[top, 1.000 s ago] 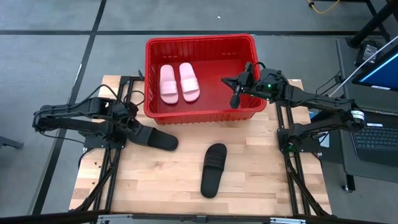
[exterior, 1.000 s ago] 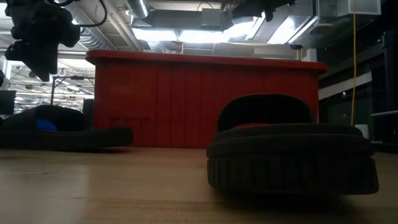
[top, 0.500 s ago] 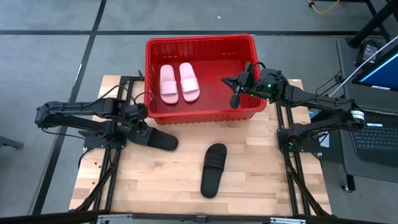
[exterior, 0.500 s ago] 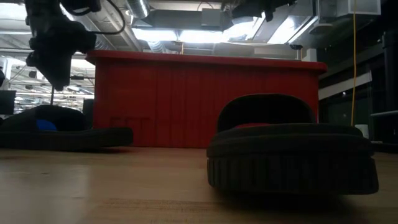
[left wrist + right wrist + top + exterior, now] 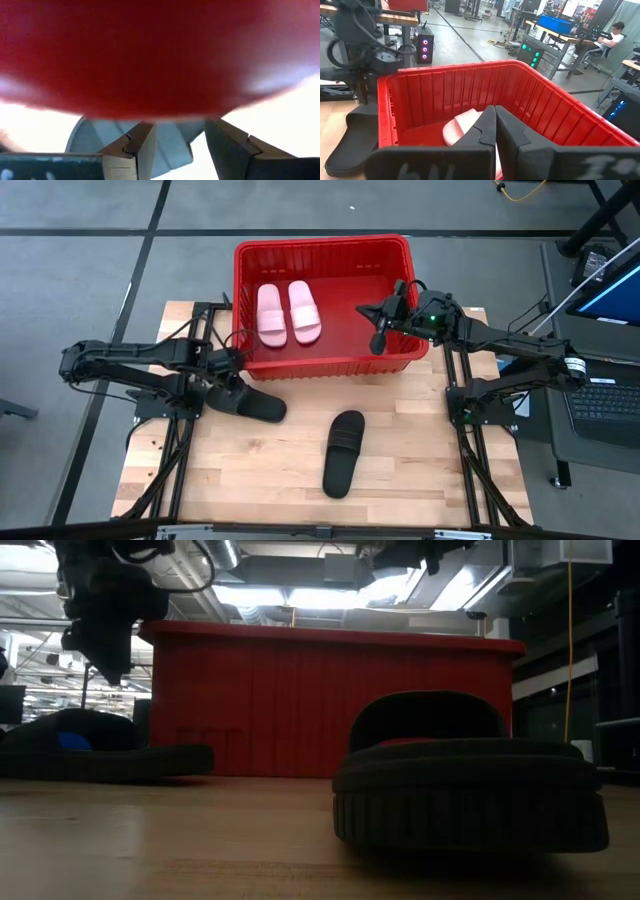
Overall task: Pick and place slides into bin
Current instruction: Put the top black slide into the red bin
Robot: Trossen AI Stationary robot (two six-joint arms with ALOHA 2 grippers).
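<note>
Slides lie in bin on wooden table

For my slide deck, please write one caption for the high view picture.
Two pink slides lie in the red bin, two black slides remain on the table; left gripper approaches one.

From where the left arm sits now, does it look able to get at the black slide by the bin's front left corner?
Probably yes. The left gripper hangs open just above that black slide, beside the bin, with nothing between them. The right gripper waits shut over the bin, out of the way.
</note>
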